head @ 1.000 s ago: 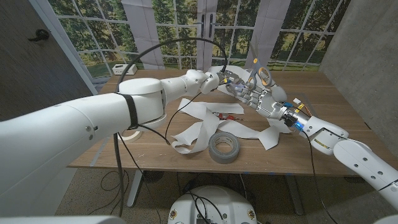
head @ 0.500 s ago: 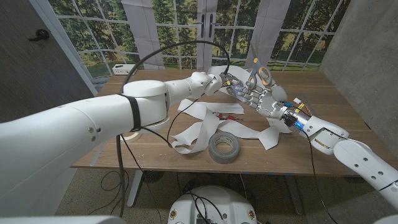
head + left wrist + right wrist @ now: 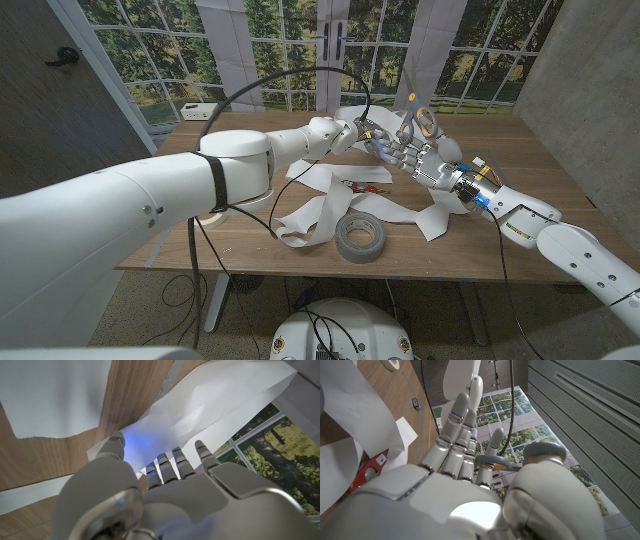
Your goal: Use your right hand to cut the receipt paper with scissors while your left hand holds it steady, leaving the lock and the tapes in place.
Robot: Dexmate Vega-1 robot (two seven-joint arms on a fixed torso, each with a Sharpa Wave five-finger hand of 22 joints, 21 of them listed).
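White receipt paper (image 3: 322,205) lies in long curled strips across the middle of the wooden table (image 3: 500,250). One end rises to my left hand (image 3: 362,130), which is still open around it at the far side of the table. In the left wrist view the fingers (image 3: 172,462) are spread open at the lifted paper (image 3: 210,400). My right hand (image 3: 418,158) is right beside the left one. It grips scissors (image 3: 420,120) with grey and yellow handles, held upright. The right wrist view shows the handle (image 3: 496,463) between thumb and fingers. The head view shows the blades.
A grey tape roll (image 3: 360,237) lies near the front edge. A second tape ring (image 3: 208,215) sits half hidden behind my left arm. A small red lock (image 3: 362,186) rests among the paper strips. At the back left corner stands a white box (image 3: 200,110).
My left hand has dropped slightly, still close to the right one. Only the scissors stay held; things on the table have not moved.
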